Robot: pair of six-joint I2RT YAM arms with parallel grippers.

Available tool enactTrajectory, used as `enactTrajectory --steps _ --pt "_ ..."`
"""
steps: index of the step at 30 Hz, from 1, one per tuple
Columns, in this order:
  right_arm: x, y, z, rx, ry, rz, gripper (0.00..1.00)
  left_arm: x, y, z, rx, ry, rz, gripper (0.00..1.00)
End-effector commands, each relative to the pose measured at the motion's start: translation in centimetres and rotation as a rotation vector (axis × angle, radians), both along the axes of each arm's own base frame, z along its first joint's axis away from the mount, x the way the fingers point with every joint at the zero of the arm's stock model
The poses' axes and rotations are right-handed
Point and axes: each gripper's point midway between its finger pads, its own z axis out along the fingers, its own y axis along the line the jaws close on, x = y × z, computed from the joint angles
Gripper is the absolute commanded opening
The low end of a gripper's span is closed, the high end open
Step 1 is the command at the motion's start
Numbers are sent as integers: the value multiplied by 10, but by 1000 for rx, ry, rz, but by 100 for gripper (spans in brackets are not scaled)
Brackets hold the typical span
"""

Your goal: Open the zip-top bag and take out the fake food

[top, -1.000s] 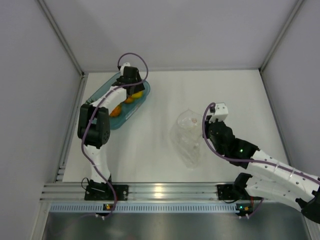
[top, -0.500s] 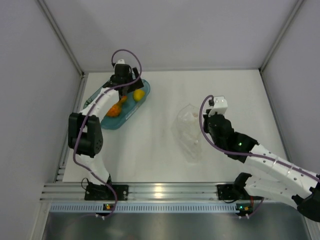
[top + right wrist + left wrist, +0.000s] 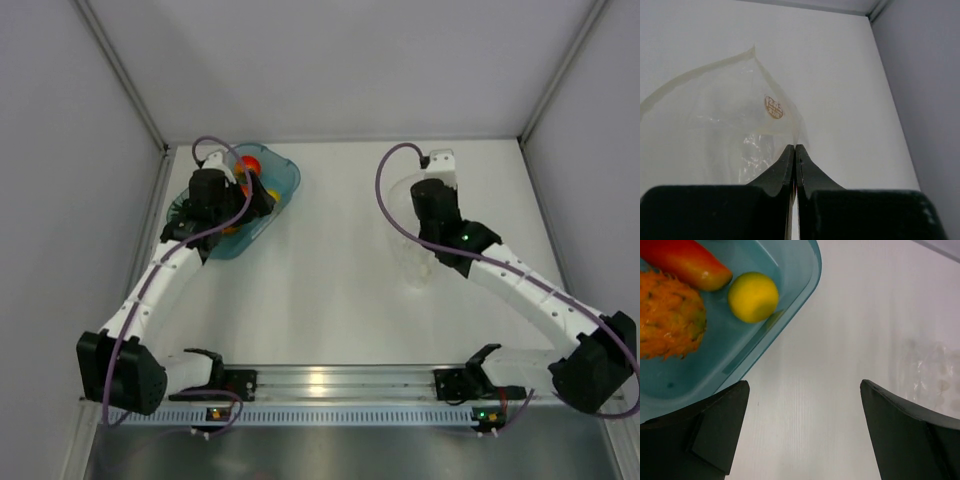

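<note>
The fake food lies in a teal tray: an orange pineapple, a red-orange fruit and a yellow lemon. My left gripper stands wide open over bare table just beside the tray's corner, holding nothing. In the top view it sits at the tray's right side. My right gripper is shut on the edge of the clear zip-top bag, whose mouth gapes. No fruit shows inside the bag, which hangs below the right gripper.
The teal tray sits at the far left of the white table, close to the left wall. Grey walls enclose the table on three sides. The aluminium rail with both arm bases runs along the near edge.
The left gripper opened wide and drew back off the tray toward its right corner. The right arm carried the bag away from mid-table toward the far wall.
</note>
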Motion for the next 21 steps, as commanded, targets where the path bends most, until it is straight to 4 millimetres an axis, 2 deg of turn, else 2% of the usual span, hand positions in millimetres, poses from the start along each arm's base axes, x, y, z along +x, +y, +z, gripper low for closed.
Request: enactTrajectory --steps 1,3,4,7,8,10,11,15,16,17,18,19,20,21 --pt "10 -23 23 -120 -20 -105 0 -36 6 -2 21 32 -24 98" --pt "14 -29 29 -197 -17 -127 0 -51 16 2 54 21 -15 98" --pt "20 -29 24 -231 -7 -145 0 -63 19 -9 74 61 -18 98" --pt "30 -33 22 -328 26 -203 0 -84 24 -7 91 57 -34 98" --pt "37 -29 7 -372 72 -199 0 -91 26 -10 109 71 -46 98" --pt "47 -21 2 -374 89 -203 1 -100 23 -7 107 53 -82 98" --pt "53 -15 -13 -402 129 -199 1 -104 23 -9 119 59 -104 98" --pt "64 20 -27 -428 135 -164 6 -125 18 -9 124 49 -188 98" --pt "65 33 -35 -439 145 -139 10 -127 21 -10 132 44 -176 98" --pt "67 41 -34 -429 138 -129 18 -127 24 -9 137 34 -159 98" --pt "67 48 -39 -422 145 -112 41 -129 26 -4 139 12 -149 98" --pt "66 57 -43 -420 152 -94 49 -126 34 -2 165 1 -110 98" --pt "67 64 -40 -394 141 -89 57 -125 40 1 178 -9 -75 98" --pt "65 71 -41 -369 143 -72 79 -121 57 4 212 -23 23 98"
